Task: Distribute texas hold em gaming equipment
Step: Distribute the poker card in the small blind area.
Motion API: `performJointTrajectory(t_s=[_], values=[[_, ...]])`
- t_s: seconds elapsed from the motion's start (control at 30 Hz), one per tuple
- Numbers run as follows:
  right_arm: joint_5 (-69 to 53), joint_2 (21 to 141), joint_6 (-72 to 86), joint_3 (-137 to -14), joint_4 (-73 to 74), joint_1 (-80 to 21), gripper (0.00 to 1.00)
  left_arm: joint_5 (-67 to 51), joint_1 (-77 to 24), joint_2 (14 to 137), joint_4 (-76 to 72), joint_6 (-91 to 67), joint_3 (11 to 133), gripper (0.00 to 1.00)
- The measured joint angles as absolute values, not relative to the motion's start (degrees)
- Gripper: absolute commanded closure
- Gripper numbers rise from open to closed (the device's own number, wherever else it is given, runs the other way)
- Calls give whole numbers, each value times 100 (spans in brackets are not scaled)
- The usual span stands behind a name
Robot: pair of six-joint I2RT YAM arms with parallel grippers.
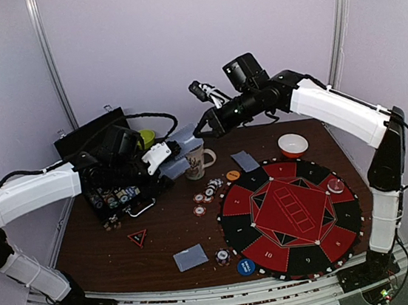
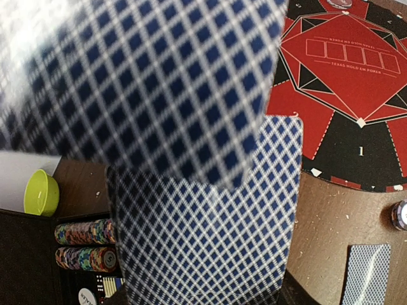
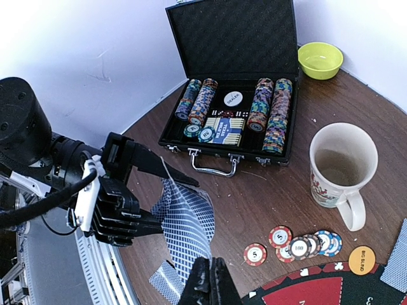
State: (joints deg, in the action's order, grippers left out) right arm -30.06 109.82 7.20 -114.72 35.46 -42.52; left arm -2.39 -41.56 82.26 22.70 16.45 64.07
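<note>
My left gripper point(image 1: 168, 154) is shut on a deck of blue-checked playing cards point(image 3: 166, 204), held above the table's left half. My right gripper point(image 3: 209, 272) is shut on the edge of the top card point(image 3: 194, 238), which bends up off the deck. In the left wrist view the deck point(image 2: 203, 229) and the lifted card point(image 2: 146, 82) hide my fingers. Loose poker chips point(image 1: 207, 194) lie by the orange button point(image 1: 233, 175). Small card piles point(image 1: 191, 257) point(image 1: 245, 161), a chip stack point(image 1: 223, 256), a blue button point(image 1: 246, 267) and a clear disc point(image 1: 335, 185) lie around the mat.
The round red-and-black mat point(image 1: 290, 216) covers the right of the table. An open black case point(image 3: 232, 95) with chip rows stands at the back left. A white mug point(image 1: 196, 161), a green bowl point(image 1: 147, 138) and a red-rimmed bowl point(image 1: 292, 144) stand behind.
</note>
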Motion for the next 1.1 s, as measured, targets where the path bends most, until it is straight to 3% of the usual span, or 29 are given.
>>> performJointTrajectory(t_s=[0.17, 0.4, 0.57, 0.73, 1.1], values=[[-2985, 10645, 869, -11063, 3476, -4012, 100, -209, -4156, 8224, 2268, 1645, 6407, 47], [-2659, 9203, 1855, -9238, 2740, -3203, 100, 14, -4156, 8195, 2241, 1627, 6407, 47], [-2523, 8794, 2421, -8027, 2235, -3732, 100, 215, -4156, 8193, 2228, 1577, 6407, 47], [-2882, 9192, 3214, -6925, 1358, -4768, 100, 290, -4156, 8169, 2228, 1544, 6407, 47], [-3420, 10873, 4353, -6814, -318, -5865, 100, 322, -4156, 8097, 2222, 1529, 6407, 47]])
